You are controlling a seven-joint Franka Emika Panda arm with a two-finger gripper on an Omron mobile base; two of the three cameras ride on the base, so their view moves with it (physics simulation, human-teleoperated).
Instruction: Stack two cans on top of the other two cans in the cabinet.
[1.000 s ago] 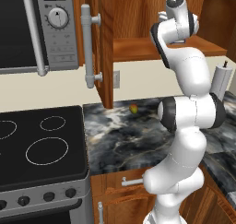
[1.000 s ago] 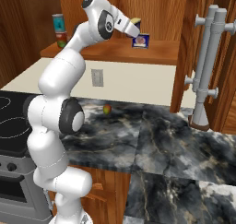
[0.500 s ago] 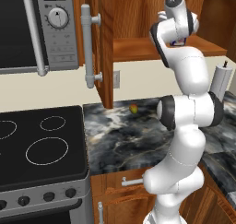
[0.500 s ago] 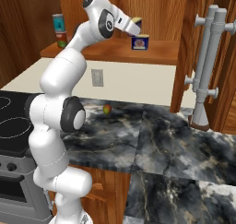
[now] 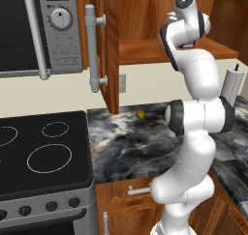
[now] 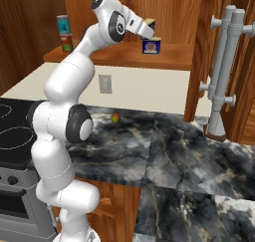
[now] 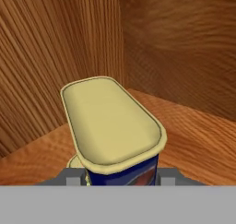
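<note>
Holding blue can (image 7: 120, 170) in closed hand (image 6: 149, 31), we hover directly above second can (image 6: 151, 46) on cabinet shelf (image 6: 169, 59).

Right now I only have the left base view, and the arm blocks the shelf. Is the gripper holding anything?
Observer: Yes. In the right base view the gripper is shut on a blue can with a tan lid.
Operator: Where's the target?
Observer: A second blue can stands on the cabinet shelf, directly under the held one.
Operator: Seated yet?
Observer: Can't tell contact. The held can looks tilted, and the hand view shows the lower lid's rim peeking out on one side.
</note>
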